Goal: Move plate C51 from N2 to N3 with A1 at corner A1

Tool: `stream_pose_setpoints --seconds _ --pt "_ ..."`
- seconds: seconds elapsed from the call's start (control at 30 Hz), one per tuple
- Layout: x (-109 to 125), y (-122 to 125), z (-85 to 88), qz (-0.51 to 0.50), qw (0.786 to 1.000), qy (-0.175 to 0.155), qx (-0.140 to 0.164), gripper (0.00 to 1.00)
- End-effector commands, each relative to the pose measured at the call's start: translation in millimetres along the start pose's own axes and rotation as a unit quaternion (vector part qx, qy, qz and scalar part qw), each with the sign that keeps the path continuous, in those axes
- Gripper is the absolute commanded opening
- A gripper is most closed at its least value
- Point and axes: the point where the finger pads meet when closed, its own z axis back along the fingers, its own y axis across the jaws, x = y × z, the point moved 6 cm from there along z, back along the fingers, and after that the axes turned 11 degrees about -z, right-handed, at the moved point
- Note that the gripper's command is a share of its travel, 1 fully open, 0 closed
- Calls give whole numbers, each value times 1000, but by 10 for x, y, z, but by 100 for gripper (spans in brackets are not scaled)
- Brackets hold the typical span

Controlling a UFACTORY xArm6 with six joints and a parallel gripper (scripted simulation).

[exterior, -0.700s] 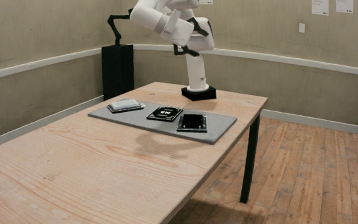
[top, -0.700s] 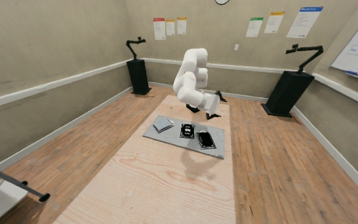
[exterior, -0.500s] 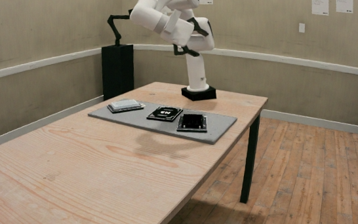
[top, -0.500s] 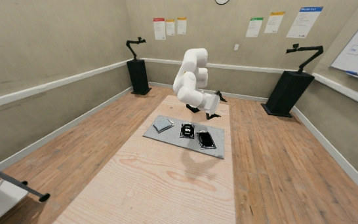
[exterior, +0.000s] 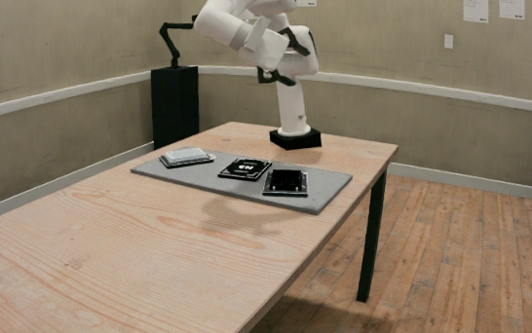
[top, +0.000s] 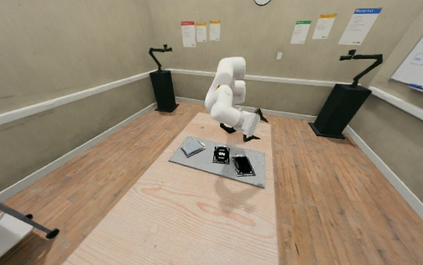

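A grey deck mat (top: 219, 160) lies on the wooden table. A pale, clear plate (top: 192, 147) sits at its left end and also shows in the exterior view (exterior: 186, 156). A flat black square with white lettering (top: 221, 154) lies in the middle (exterior: 245, 168); the lettering looks like N3, but I cannot read it for sure. A black plate (top: 243, 164) (exterior: 286, 181) sits at the right end. The plate labels are too small to read. My gripper (top: 256, 126) is open and empty. It hangs high above the table behind the mat, near the arm's base (exterior: 286, 58).
The arm's black base (exterior: 295, 138) stands on the table behind the mat. Two black pedestals with camera arms (top: 163, 90) (top: 341, 109) stand by the back wall. The table's right edge runs close to the mat's right end.
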Motion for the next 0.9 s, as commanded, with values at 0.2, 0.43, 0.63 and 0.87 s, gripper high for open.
stream_pose_setpoints --seconds 0.2,0.43,0.63,0.87 --pt "85 278 -226 -88 993 -14 82 100" --pt "135 398 -315 -121 985 -18 119 100" --pt "217 574 -436 -161 972 -21 171 100" --pt "320 770 -562 -200 952 -20 232 100"
